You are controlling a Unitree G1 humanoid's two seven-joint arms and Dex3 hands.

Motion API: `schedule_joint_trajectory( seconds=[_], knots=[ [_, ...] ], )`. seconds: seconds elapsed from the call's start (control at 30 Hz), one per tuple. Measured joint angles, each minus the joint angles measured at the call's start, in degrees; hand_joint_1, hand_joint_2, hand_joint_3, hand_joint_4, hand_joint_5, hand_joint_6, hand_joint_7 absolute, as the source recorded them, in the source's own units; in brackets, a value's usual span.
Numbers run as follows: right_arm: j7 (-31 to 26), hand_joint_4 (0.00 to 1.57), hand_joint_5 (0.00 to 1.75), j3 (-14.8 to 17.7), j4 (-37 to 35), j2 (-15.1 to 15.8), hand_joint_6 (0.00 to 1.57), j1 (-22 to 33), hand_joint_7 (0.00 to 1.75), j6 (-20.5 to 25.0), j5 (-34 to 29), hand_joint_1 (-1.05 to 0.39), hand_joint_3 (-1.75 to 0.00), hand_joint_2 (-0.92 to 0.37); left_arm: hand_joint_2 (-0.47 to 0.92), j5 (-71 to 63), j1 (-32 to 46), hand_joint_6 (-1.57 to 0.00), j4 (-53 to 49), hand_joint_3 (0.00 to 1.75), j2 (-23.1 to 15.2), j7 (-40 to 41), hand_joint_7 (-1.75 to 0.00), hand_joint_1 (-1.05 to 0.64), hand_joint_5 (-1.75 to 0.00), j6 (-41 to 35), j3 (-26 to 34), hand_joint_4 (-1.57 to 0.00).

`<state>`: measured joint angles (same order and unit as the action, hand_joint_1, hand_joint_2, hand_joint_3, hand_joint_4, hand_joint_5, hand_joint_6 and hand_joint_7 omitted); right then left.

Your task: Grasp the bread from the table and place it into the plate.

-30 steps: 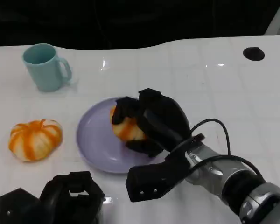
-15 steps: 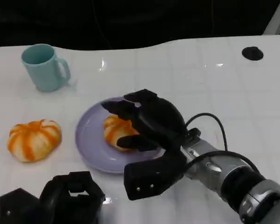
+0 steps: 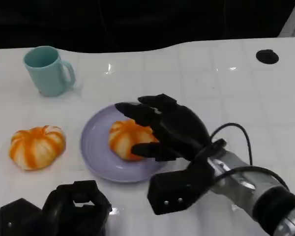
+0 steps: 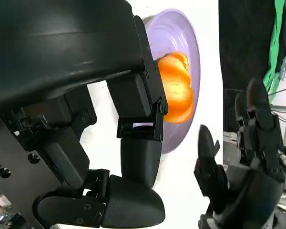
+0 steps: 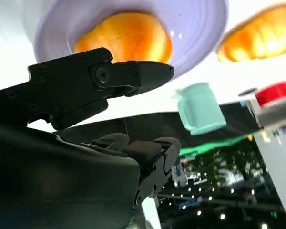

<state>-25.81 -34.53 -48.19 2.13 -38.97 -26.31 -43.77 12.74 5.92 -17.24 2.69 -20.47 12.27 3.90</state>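
Fingers of the right hand are spread apart and hold nothing, reaching over the bun from its right side; from the head view I cannot tell whether any fingertip touches it. Nearest the robot, the left hand sits low at the bench's front edge, its fingers curled in on themselves with nothing in them. Just past it lies the plate, lilac and round, with the bun resting inside it, a little right of centre; the bun is orange with pale stripes. In the right wrist view the same bun shows lying in the plate, with one black finger in front of it. A second striped bun lies on the bench left of the plate, apart from its rim. Farther back on the left stands a mug, pale teal, upright, handle to the right. At the far right of the bench is a small black disc.
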Motion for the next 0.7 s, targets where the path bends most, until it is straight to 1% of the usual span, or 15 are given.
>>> schedule_joint_trajectory(
  seconds=[0.03, 0.07, 0.13, 0.2, 0.27, 0.3, 0.37, 0.4, 0.43, 0.5, 0.57, 0.63, 0.7],
  knots=[
    [0.02, 0.41, 0.63, 0.42, 1.17, 0.83, 0.57, 0.89, 0.11, -1.04, 0.43, -0.54, -0.22, -0.92, 0.41, -0.02, -0.01, -1.42, 0.02, 1.03, 0.02, 0.01, -0.88, -1.05, -1.23, 0.00, -0.01, -1.57],
    [0.05, 0.44, 0.67, 1.10, 2.37, 1.60, 0.60, 1.98, 0.12, -2.30, 1.07, -0.52, -0.20, -0.92, 0.41, -0.03, 0.00, -1.42, 0.03, 1.03, 0.04, 0.01, -0.88, -1.05, -1.23, 0.00, -0.01, -1.57],
    [0.56, 0.50, 0.80, 2.62, 4.38, 3.04, 0.68, 4.37, 0.15, -5.26, 3.44, -0.47, -0.20, -0.92, 0.41, -0.06, -0.01, -1.42, 0.02, 1.03, 0.05, 0.01, -0.89, -1.05, -1.22, 0.06, 0.00, -1.57],
    [2.49, 0.55, 0.92, 4.48, 6.01, 4.32, 0.74, 7.08, 0.19, -8.55, 6.93, -0.43, -0.18, -0.92, 0.41, -0.06, -0.04, -1.42, 0.01, 1.03, 0.05, 0.01, -0.89, -1.05, -1.22, 0.14, 0.02, -1.57],
    [4.88, 0.65, 1.03, 6.46, 7.05, 4.91, 0.83, 9.62, 0.25, -11.61, 11.01, -0.39, -0.19, -0.92, 0.41, -0.11, -0.02, -1.42, 0.01, 1.03, 0.03, 0.01, -0.89, -1.05, -1.23, 0.17, 0.02, -1.57],
    [6.31, 0.67, 1.06, 7.44, 7.66, 4.94, 0.84, 11.01, 0.29, -12.81, 13.36, -0.37, -0.23, -0.90, 0.41, -0.14, -0.04, -1.42, 0.00, 1.03, 0.05, 0.01, -0.89, -1.05, -1.23, 0.17, -0.01, -1.57],
    [9.15, 0.66, 1.18, 9.16, 9.19, 4.93, 0.80, 13.93, 0.52, -14.92, 17.69, -0.34, -0.62, -0.74, 0.41, -0.17, -0.07, -1.43, 0.00, 1.03, 0.08, 0.01, -0.89, -1.05, -1.23, 0.19, -0.05, -1.57],
    [10.59, 0.66, 1.21, 9.95, 9.91, 4.95, 0.78, 15.23, 0.60, -15.68, 19.38, -0.33, -0.73, -0.69, 0.41, -0.17, -0.09, -1.43, 0.00, 1.03, 0.10, 0.01, -0.89, -1.05, -1.23, 0.19, -0.07, -1.57],
    [12.15, 0.66, 1.26, 10.71, 10.82, 4.97, 0.77, 16.46, 0.68, -16.15, 20.95, -0.29, -0.81, -0.66, 0.40, -0.16, -0.08, -1.43, 0.00, 1.03, 0.13, 0.01, -0.89, -1.05, -1.23, 0.18, -0.06, -1.57],
    [15.08, 0.66, 1.34, 11.85, 12.41, 5.26, 0.75, 18.40, 0.78, -16.65, 23.24, -0.27, -0.83, -0.67, 0.41, -0.16, -0.09, -1.43, 0.01, 1.03, 0.21, 0.06, -0.89, -1.05, -1.23, 0.14, -0.09, -1.57],
    [17.63, 0.66, 1.54, 13.21, 14.16, 5.55, 0.74, 20.46, 0.92, -17.01, 25.28, -0.28, -0.86, -0.68, 0.40, -0.15, -0.07, -1.43, 0.02, 1.03, 0.40, 0.19, -0.89, -1.05, -1.23, 0.12, -0.12, -1.57],
    [19.76, 0.67, 1.69, 14.17, 15.96, 5.60, 0.74, 22.62, 1.04, -16.97, 27.32, -0.29, -0.87, -0.69, 0.40, -0.12, -0.04, -1.43, 0.04, 1.04, 0.44, 0.20, -0.88, -1.05, -1.23, 0.07, -0.12, -1.57],
    [21.85, 0.71, 1.73, 15.17, 17.64, 5.54, 0.74, 25.04, 1.14, -16.87, 29.47, -0.29, -0.87, -0.70, 0.40, -0.10, -0.04, -1.43, 0.13, 1.04, 0.48, 0.23, -0.88, -1.05, -1.23, -0.16, -0.16, -1.57]
  ],
)
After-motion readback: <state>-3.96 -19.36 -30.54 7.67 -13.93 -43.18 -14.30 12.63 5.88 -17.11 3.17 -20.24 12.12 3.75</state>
